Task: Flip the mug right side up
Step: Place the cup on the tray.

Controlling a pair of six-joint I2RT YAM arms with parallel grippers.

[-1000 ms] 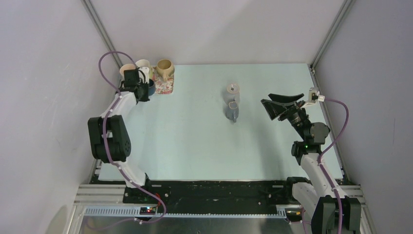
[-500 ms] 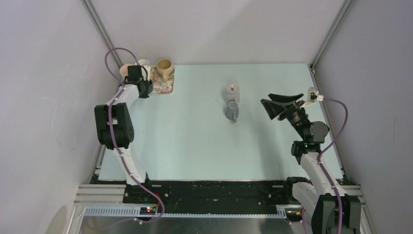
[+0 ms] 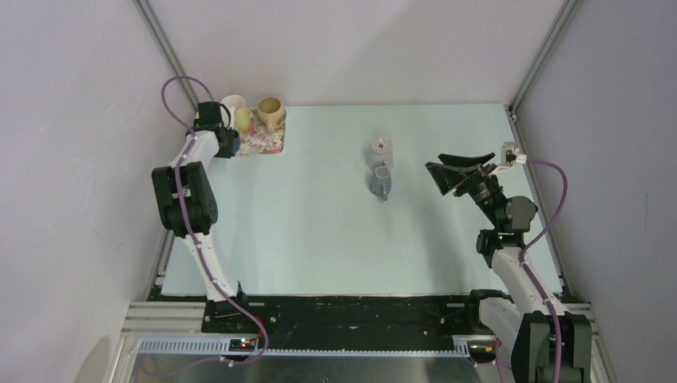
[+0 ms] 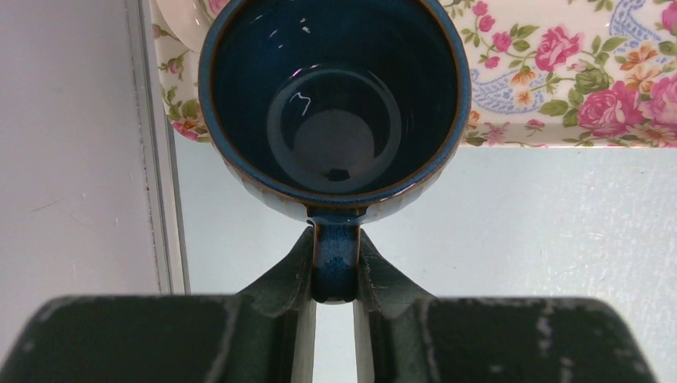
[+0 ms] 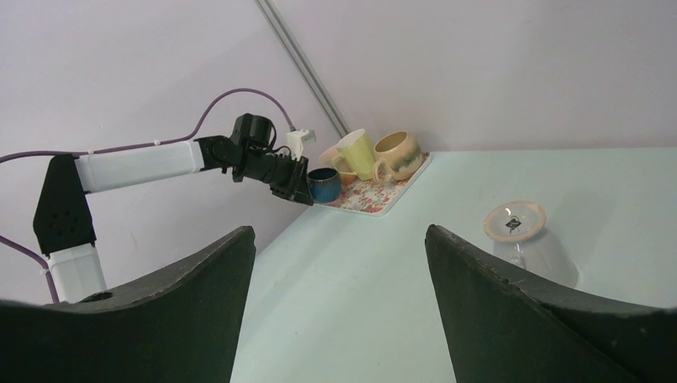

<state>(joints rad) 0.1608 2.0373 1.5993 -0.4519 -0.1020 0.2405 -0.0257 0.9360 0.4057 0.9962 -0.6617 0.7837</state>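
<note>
The dark blue mug [image 4: 335, 96] fills the left wrist view, its open mouth facing the camera. My left gripper [image 4: 335, 243] is shut on the mug's handle. In the right wrist view the mug [image 5: 323, 185] has its mouth upward at the near left corner of the floral tray [image 5: 375, 195]; I cannot tell whether it touches the tray. From above, the left gripper [image 3: 217, 134] covers the mug. My right gripper [image 3: 441, 172] hangs open over the table's right side, with nothing between its fingers [image 5: 199, 279].
On the tray [image 3: 270, 142] stand a yellow-green mug [image 3: 242, 120], a white mug [image 3: 233, 102] and a tan mug [image 3: 270, 112]. Mid-table are an upturned glass [image 3: 382, 145] and a grey vessel [image 3: 382, 185]. A wall and metal rail [image 4: 156, 159] run close on the left.
The left arm has drawn back toward the far left corner, carrying the blue mug to the tray's left edge. The right arm has barely shifted.
</note>
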